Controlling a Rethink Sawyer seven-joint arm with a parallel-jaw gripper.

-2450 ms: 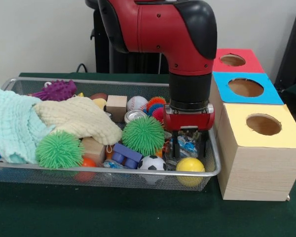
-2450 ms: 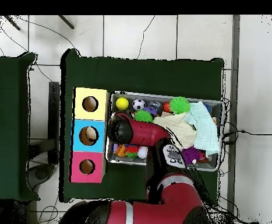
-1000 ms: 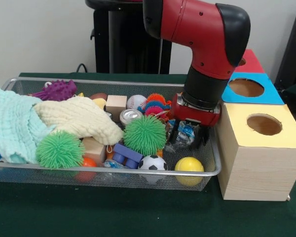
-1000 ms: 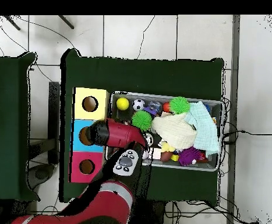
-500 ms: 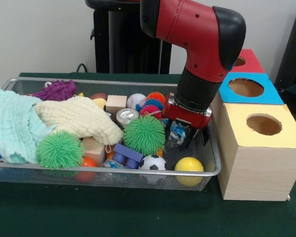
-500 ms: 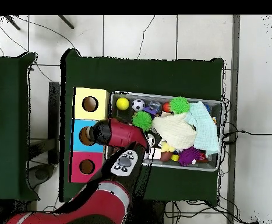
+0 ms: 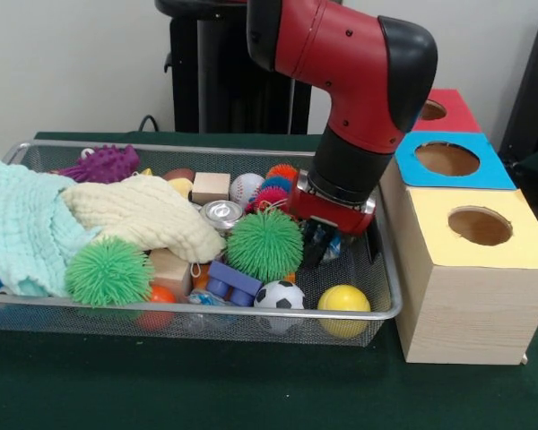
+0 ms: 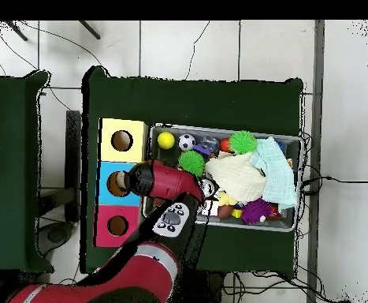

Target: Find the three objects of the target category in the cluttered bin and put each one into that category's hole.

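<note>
The wire-mesh bin (image 7: 72, 305) holds many toys and also shows in the overhead view (image 8: 210, 127). My gripper (image 7: 330, 244) hangs tilted inside the bin's right end, beside a green spiky ball (image 7: 264, 244). A dark and blue crinkly packet (image 7: 334, 245) shows right under it; I cannot tell whether it is held. Three wooden boxes stand to the right of the bin, with a yellow-topped hole (image 7: 480, 226), a blue-topped hole (image 7: 446, 159) and a red-topped hole (image 7: 433, 109). In the overhead view the arm (image 8: 167, 183) hides the gripper.
In the bin lie a yellow ball (image 7: 344, 298), a soccer ball (image 7: 278, 294), a baseball (image 7: 248, 186), a can (image 7: 221, 213), a wooden block (image 7: 211, 186), a blue brick (image 7: 233, 279), another green spiky ball (image 7: 108, 271), a purple spiky toy (image 7: 103, 163), a cream cloth (image 7: 143, 215) and a mint cloth (image 7: 22, 228).
The gripper moved toward the back at the bin's right end, staying low, swung toward the boxes, then came back a little left and lower. The green spiky ball shifted slightly right.
</note>
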